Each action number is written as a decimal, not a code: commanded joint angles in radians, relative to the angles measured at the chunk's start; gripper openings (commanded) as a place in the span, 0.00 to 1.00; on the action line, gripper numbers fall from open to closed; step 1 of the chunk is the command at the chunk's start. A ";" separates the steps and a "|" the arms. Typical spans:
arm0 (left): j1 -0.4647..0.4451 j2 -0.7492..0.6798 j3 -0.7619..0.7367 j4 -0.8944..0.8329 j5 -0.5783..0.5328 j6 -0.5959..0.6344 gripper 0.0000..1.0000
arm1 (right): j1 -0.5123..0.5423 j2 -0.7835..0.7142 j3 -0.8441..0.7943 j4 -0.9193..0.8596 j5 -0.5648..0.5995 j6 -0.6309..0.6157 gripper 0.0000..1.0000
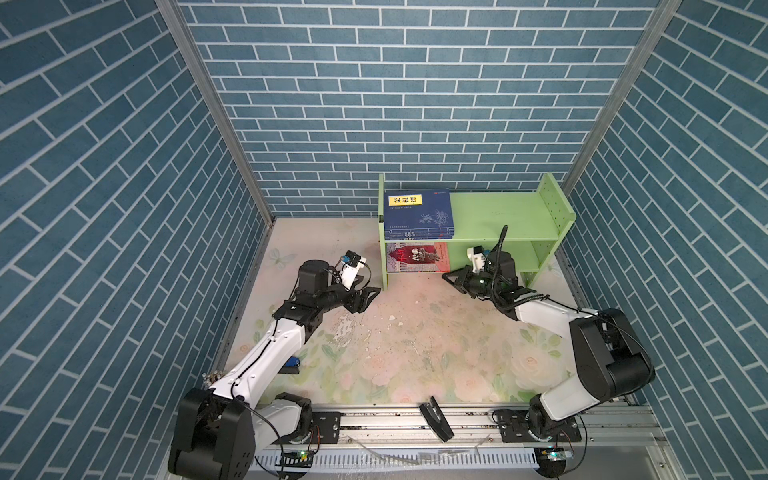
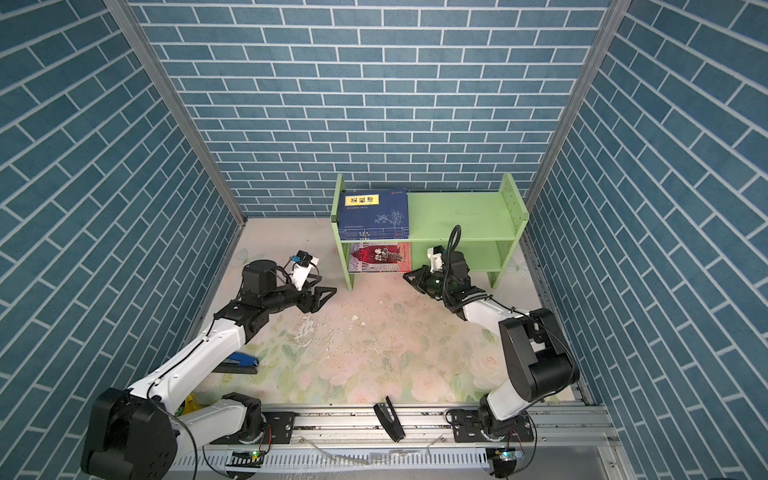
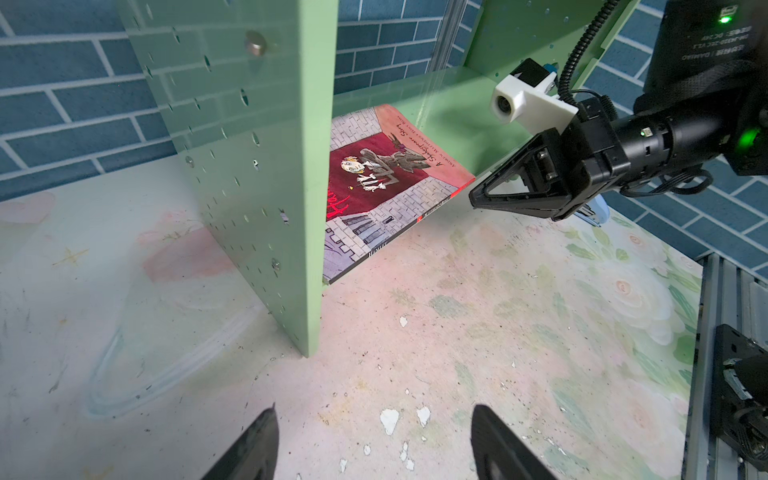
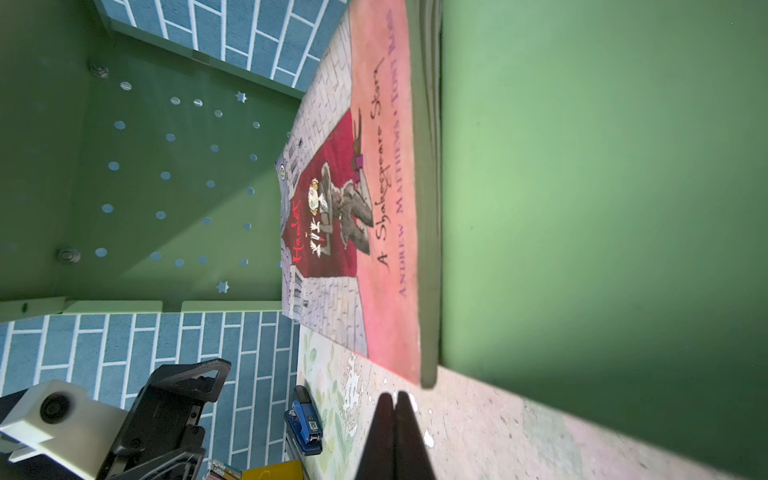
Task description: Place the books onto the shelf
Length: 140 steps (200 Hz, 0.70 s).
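The light green shelf (image 1: 498,212) (image 2: 457,212) stands at the back of the table. A stack of dark blue books (image 1: 417,210) (image 2: 372,212) lies flat on the left of its top tier. The red-and-grey book (image 1: 417,257) (image 2: 380,257) (image 3: 386,187) (image 4: 374,208) lies flat on the lower tier, its front edge sticking out. My right gripper (image 1: 446,276) (image 2: 409,276) (image 3: 473,197) (image 4: 395,395) is shut and empty, its tip just off that book's front right corner. My left gripper (image 1: 368,299) (image 2: 324,297) (image 3: 374,411) hangs open and empty, left of the shelf's drilled end panel (image 3: 249,166).
A blue stapler (image 1: 293,362) (image 2: 241,361) (image 4: 305,424) lies at the table's left, partly under my left arm. A black stand (image 1: 436,422) (image 2: 388,419) sits on the front rail. Blue brick walls close in the left, back and right sides.
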 commanded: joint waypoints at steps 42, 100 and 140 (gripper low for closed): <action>0.009 -0.023 0.015 -0.063 -0.001 0.016 0.77 | 0.002 -0.140 -0.101 -0.037 0.006 0.002 0.17; 0.094 -0.028 0.011 -0.115 -0.020 -0.020 0.94 | -0.001 -0.459 -0.264 -0.377 0.173 -0.238 0.53; 0.283 0.016 -0.061 0.064 -0.002 -0.191 0.96 | -0.009 -0.712 -0.279 -0.612 0.493 -0.441 0.89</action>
